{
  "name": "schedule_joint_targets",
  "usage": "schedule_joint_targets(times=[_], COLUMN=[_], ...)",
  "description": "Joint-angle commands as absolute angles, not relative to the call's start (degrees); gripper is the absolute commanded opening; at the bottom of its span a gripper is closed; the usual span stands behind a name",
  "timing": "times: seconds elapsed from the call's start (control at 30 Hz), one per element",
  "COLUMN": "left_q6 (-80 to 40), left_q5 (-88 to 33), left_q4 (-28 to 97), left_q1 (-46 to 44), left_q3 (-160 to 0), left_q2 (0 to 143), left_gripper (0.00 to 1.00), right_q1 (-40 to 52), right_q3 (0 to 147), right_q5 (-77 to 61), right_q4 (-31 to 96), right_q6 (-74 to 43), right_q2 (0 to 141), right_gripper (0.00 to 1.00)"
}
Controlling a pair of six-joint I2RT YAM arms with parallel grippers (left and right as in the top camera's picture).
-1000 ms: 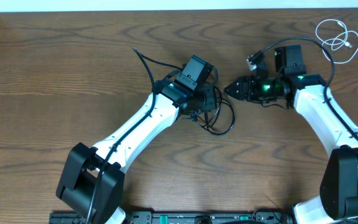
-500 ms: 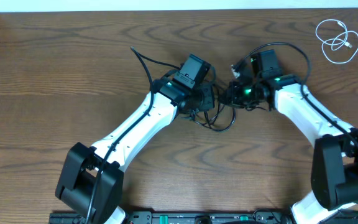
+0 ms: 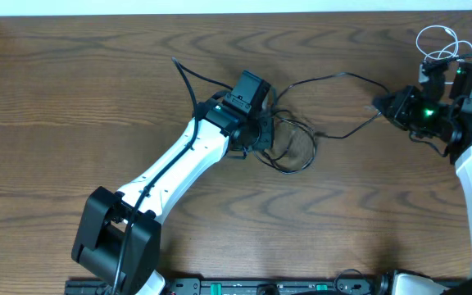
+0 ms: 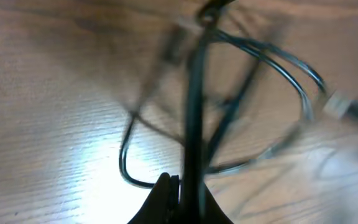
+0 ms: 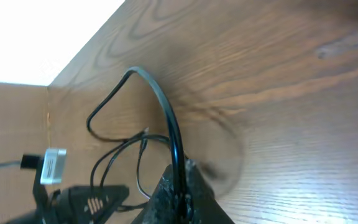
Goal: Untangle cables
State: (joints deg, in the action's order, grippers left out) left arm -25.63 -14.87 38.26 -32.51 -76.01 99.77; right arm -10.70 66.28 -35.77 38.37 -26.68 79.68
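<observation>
A tangle of thin black cables (image 3: 292,156) lies at the table's middle, and my left gripper (image 3: 262,135) is shut on it. In the left wrist view a black strand (image 4: 193,112) runs up out of the shut left gripper (image 4: 185,186), with blurred loops (image 4: 291,68) behind it. My right gripper (image 3: 379,105) is far to the right, shut on one black cable (image 3: 334,76) that stretches back to the tangle. In the right wrist view that cable (image 5: 166,118) arcs up out of the shut right gripper (image 5: 180,183). The thin white cable (image 3: 445,45) lies coiled at the back right.
The white wall edge runs along the back of the table (image 3: 72,74). A silver camera sits on the left arm's dark gripper body (image 5: 82,199) in the right wrist view. A black cord (image 3: 188,78) trails back-left from the left arm.
My right gripper shut on a black cable at the tangle, then pulled far to the right, drawing the cable out. The left gripper stayed put, holding the tangle.
</observation>
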Motion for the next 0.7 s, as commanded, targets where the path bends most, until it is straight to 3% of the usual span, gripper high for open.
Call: schedule_joint_targets(times=[0.0, 0.13, 0.3, 0.63, 0.67], left_q6=[-21.8, -16.1, 5.7, 5.6, 3.6], left_q5=[-11.6, -12.1, -30.6, -31.5, -31.5], left_q4=[40.7, 41.3, 42.8, 45.0, 44.2], left_q1=[-32.4, -32.4, -32.4, -30.3, -29.5], left_q3=[-76.8, -76.8, -77.4, -80.7, -80.7], left_q2=[100.3, 100.2, 98.8, 81.4, 79.0], left_gripper=[0.07, 0.07, 0.08, 0.07, 0.07], right_q1=[-13.6, -15.7, -15.5, -9.8, -8.7], right_q3=[66.7, 66.7, 66.7, 66.7, 66.7], right_q5=[-34.9, -31.1, -27.6, -29.5, -29.5], right_q4=[37.0, 36.2, 32.6, 23.7, 23.3], right_q6=[-30.9, -31.3, -30.4, -27.2, -26.4], right_q2=[80.6, 81.7, 86.1, 94.2, 95.0], right_gripper=[0.01, 0.01, 0.01, 0.01, 0.06])
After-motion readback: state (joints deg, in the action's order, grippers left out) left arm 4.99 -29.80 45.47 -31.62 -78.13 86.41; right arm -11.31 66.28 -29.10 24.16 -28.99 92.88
